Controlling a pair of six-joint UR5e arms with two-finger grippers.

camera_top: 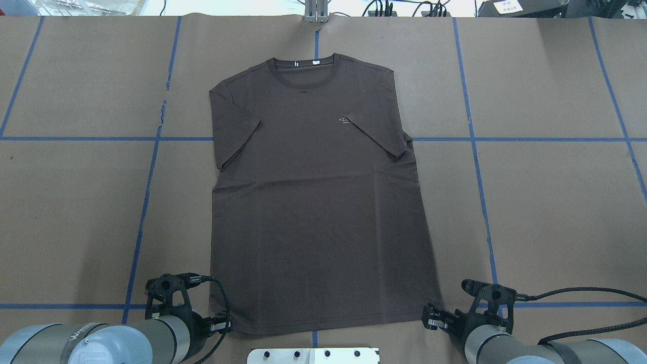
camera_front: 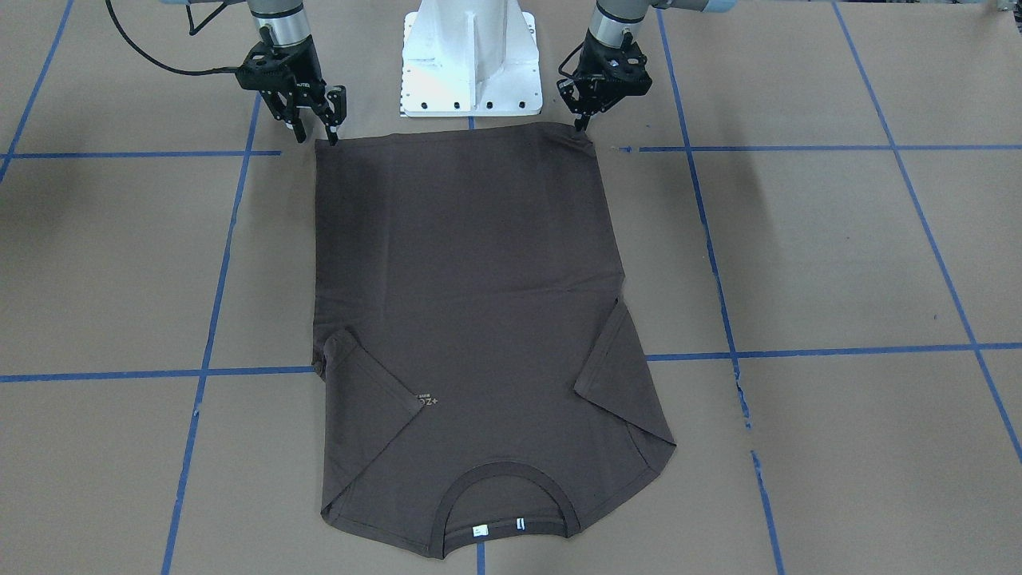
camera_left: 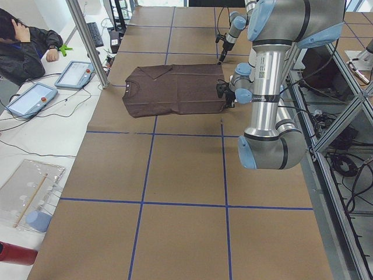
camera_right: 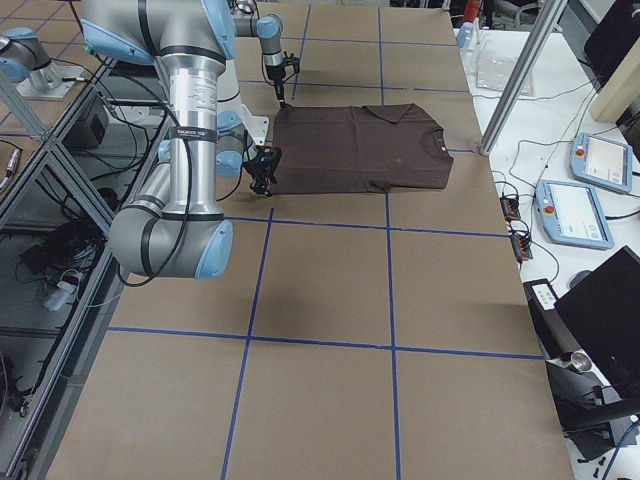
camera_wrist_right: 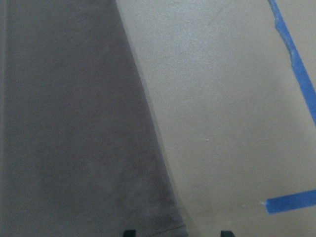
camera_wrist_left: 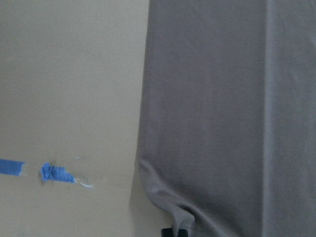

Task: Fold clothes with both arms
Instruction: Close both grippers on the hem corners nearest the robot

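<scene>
The left tool point(camera_front: 582, 121) pinched the upper right corner of the T-shirt point(camera_front: 471, 279); the right tool point(camera_front: 316, 132) stood open, upper left.

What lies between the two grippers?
The hem of the shirt spans the stretch from right gripper to left gripper, the white base just behind it; clearest in the front-facing view.

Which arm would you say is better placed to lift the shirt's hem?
Left: the left end effector pinches the T-shirt at a hem corner; the right end effector is open at its corner.
</scene>
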